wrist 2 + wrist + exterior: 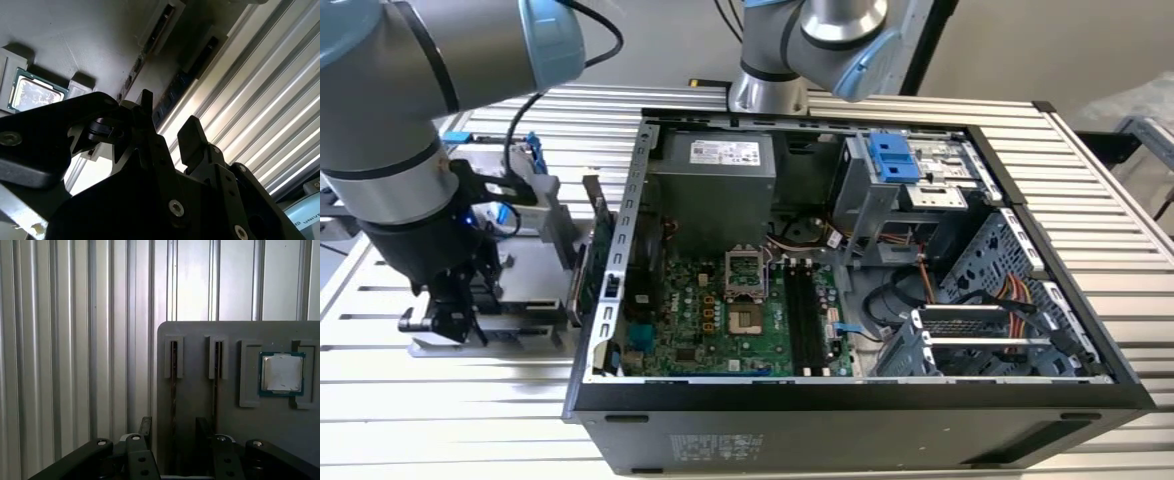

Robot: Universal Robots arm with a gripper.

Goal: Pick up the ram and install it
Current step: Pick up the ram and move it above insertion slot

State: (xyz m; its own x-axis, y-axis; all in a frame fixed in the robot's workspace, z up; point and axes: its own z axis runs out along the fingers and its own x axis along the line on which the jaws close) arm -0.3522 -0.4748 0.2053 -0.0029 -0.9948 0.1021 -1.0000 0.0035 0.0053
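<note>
Hand (pixel 173 422) is over the grey holder (pixel 235 430) on the tabletop (pixel 60 340), fingers apart, gripping nothing. The ram (pixel 173 360) stands on edge in a holder slot, in line between the fingers. The processor (pixel 281 373) sits in a recess nearby.

A ribbed metal table (pixel 1134 220) carries an open computer case (pixel 854 430). Beside it, toward the exterior view's left, a grey slotted holder plate (pixel 195 390) lies on the ribs
</note>
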